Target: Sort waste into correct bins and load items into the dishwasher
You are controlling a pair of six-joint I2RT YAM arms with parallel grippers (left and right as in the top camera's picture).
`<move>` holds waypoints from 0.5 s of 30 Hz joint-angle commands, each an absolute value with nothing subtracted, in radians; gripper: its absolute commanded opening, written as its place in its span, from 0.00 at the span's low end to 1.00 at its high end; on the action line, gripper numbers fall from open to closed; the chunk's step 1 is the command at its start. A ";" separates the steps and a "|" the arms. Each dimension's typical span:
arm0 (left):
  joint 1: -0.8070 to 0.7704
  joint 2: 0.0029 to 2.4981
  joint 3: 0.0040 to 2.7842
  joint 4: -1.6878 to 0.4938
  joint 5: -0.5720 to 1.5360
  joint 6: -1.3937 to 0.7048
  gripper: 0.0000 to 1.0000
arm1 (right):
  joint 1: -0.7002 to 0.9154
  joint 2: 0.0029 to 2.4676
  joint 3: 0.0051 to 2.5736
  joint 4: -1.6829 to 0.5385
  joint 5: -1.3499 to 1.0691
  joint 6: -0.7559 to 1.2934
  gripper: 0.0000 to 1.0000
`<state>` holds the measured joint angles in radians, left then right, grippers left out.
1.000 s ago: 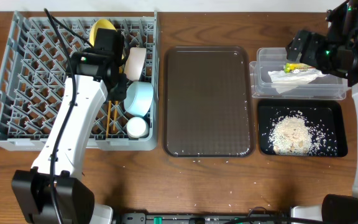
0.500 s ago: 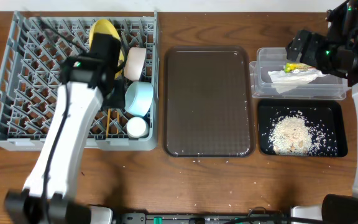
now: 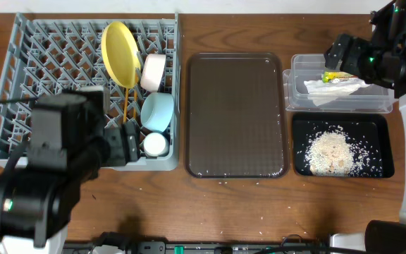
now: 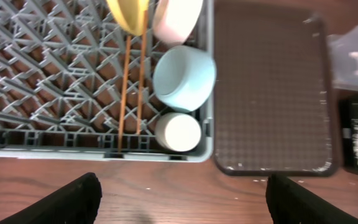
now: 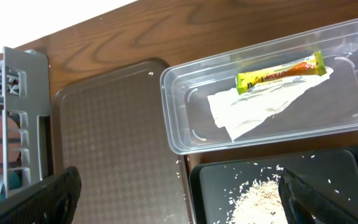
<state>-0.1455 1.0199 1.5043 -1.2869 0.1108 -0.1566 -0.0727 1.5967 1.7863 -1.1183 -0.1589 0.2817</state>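
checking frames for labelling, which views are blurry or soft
Overhead: the left arm is a big smear, the rest crisp. Left wrist: soft throughout, the dish rack pegs smeared. Right wrist: sharp, the snack wrapper print legible.

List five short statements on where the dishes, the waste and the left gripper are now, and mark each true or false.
The yellow plate stands on edge in the dish rack. True.
The rice lies on the black tray. True.
The snack wrapper lies on that tray too. False: it is in the clear tub, with the napkin.
The light-blue bowl sits on the brown serving tray. False: it sits in the rack, beside the chopsticks.
The left gripper grips a chopstick. False: it is open, holding nothing.
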 commanded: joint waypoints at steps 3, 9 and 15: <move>-0.141 0.946 1.521 -1.331 0.136 -0.158 0.87 | -0.077 1.597 1.797 -1.119 -0.154 0.291 0.99; -0.141 0.920 1.518 -1.330 0.109 -0.157 0.91 | -0.077 1.597 1.797 -1.119 -0.154 0.292 0.99; -0.113 0.891 1.425 -1.217 -0.013 -0.157 0.92 | -0.077 1.597 1.797 -1.119 -0.154 0.291 0.99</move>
<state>-0.1368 0.9112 1.4769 -1.2591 0.0650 -0.1577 -0.0727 1.5967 1.7863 -1.1179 -0.1589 0.2817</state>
